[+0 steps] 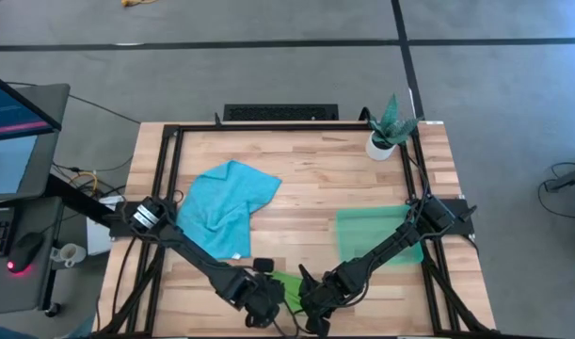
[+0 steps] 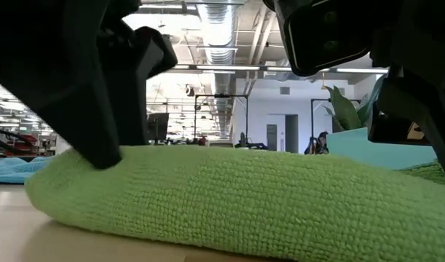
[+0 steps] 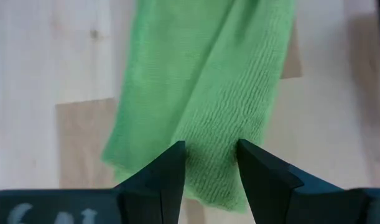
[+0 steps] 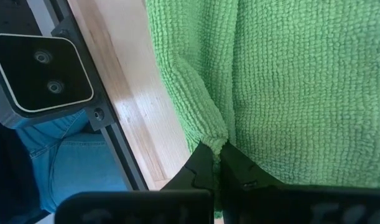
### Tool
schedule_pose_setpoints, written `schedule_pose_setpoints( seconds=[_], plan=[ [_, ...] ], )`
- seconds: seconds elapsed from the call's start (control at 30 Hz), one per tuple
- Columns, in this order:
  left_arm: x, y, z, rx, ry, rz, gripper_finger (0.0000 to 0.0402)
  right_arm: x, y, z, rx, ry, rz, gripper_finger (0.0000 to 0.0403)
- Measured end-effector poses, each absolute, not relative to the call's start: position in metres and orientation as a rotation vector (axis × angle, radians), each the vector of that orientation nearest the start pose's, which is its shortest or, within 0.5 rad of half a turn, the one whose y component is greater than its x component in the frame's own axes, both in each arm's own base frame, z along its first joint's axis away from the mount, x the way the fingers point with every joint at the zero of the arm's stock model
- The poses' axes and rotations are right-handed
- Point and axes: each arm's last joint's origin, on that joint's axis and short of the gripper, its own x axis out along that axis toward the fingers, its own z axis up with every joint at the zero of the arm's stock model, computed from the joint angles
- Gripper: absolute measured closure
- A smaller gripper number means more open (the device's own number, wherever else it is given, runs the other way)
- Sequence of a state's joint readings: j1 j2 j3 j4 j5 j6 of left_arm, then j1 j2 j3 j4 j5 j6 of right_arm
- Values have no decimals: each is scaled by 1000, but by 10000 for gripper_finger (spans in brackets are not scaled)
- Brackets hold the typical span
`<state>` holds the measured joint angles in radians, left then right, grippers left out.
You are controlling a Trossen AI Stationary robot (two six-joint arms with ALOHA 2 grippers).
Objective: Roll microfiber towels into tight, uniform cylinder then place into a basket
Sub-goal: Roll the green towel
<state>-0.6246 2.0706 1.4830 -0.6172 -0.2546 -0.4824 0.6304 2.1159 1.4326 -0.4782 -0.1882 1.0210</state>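
There are two towels and one basket (image 1: 376, 231). The green towel (image 3: 208, 93) sits below the open left gripper (image 3: 211, 165) fingers. The right gripper (image 4: 216, 158) pinches its fold tight. The blue towel (image 1: 226, 202) lies far away.

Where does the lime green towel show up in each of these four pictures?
High view: lime green towel is a small patch at the table's near edge, between the two claws.
Low view: it fills the foreground as a long rolled mound.
Left wrist view: a rolled strip running away from the left claw.
Right wrist view: it fills most of the picture, a fold pinched in the right claw.
Shared landmark: the pale wooden table.
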Motion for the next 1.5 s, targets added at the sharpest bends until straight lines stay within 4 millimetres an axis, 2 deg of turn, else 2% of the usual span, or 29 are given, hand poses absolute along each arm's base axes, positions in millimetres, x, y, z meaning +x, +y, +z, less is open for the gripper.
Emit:
schedule_pose_setpoints(
  seconds=[0.2, 0.47, 0.9, 1.0, 1.27, 1.5],
  plan=[
    [346, -240, 141, 68, 1195, -64, 265, 338, 255, 133, 595, 1383, 67, 373],
    [340, -244, 138, -6, 1230, -11, 265, 339, 255, 133, 579, 1366, 60, 377],
    [338, -245, 137, -67, 1247, 23, 265, 338, 256, 134, 564, 1338, 49, 249],
    [338, -245, 137, -68, 1250, 22, 265, 339, 256, 134, 590, 1359, 56, 230],
    [339, -244, 136, -83, 1252, 29, 265, 329, 251, 145, 501, 1387, 36, 238],
    [341, -242, 136, -122, 1256, 46, 265, 308, 245, 174, 356, 1358, -40, 254]
  ],
)
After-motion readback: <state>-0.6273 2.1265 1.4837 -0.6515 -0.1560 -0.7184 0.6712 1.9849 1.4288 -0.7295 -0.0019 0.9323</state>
